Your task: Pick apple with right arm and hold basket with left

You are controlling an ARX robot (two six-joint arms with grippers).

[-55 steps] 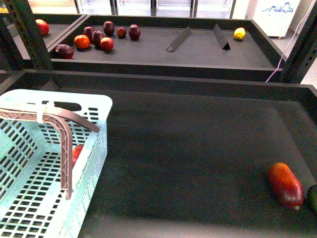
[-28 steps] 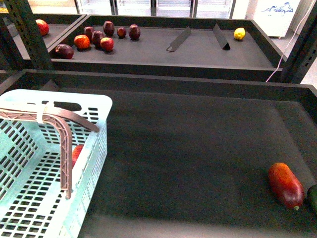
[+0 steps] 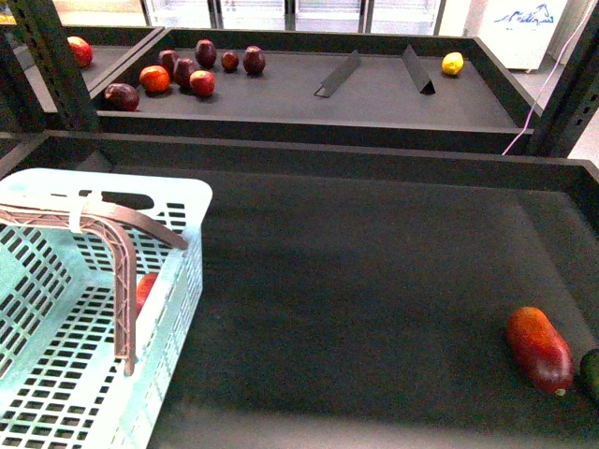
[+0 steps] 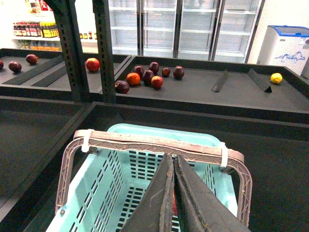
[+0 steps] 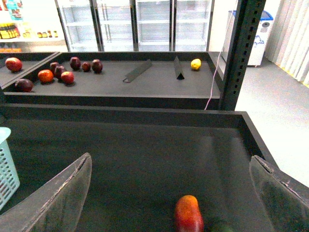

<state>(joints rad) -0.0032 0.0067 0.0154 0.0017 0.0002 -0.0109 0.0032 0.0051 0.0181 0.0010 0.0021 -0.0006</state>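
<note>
I see the basket [image 3: 89, 309] at the near left of the dark tray, the apple [image 3: 145, 288] inside it (only a red sliver shows behind the brown handle [image 3: 120, 271]). My left gripper [image 4: 173, 193] is closed, empty, above the basket. My right gripper [image 5: 169, 193] is wide open over the oval red fruit [image 5: 188, 215].
</note>
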